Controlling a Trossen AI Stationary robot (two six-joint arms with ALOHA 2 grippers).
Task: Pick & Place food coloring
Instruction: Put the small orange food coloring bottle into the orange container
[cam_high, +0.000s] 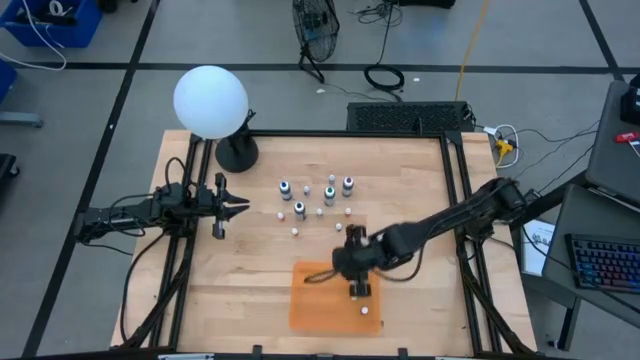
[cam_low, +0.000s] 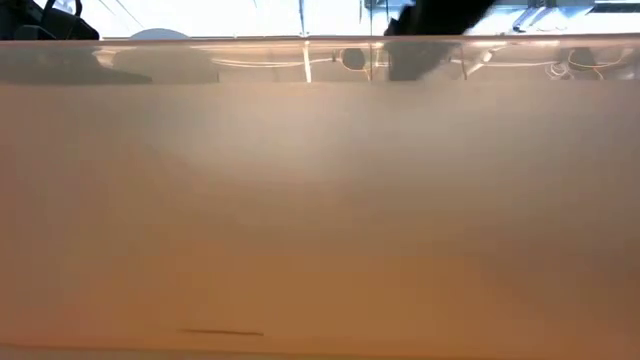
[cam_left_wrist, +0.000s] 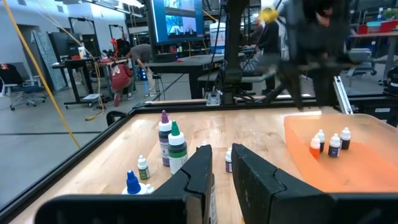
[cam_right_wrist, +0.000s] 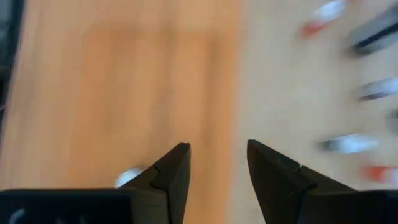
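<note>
Two dark robot arms reach over a wooden table (cam_high: 250, 290), and a flat orange mat (cam_high: 318, 300) near its front edge serves as the landmark. Several food coloring bottles (cam_high: 318, 197) stand in a loose cluster behind the mat, toward the middle of the table; the larger ones are dark with colored tops, the smaller ones white, some red-tipped. On the mat itself, the left wrist view shows four small bottles (cam_left_wrist: 330, 143) standing upright close together, one with an orange body and three with dark bodies under white caps. From above only one pale bottle (cam_high: 364, 309) is clear near the mat's right front corner, and the others are probably hidden under the arm. The right gripper (cam_high: 358, 288) hangs over the mat's right side, its fingers spread apart with nothing between them. The left gripper (cam_high: 240, 205) waits well to the left of the mat and the cluster, fingers pressed nearly together and holding nothing. A black lamp with a white globe (cam_high: 210, 101) stands at the table's far left corner, well behind the mat.
</note>
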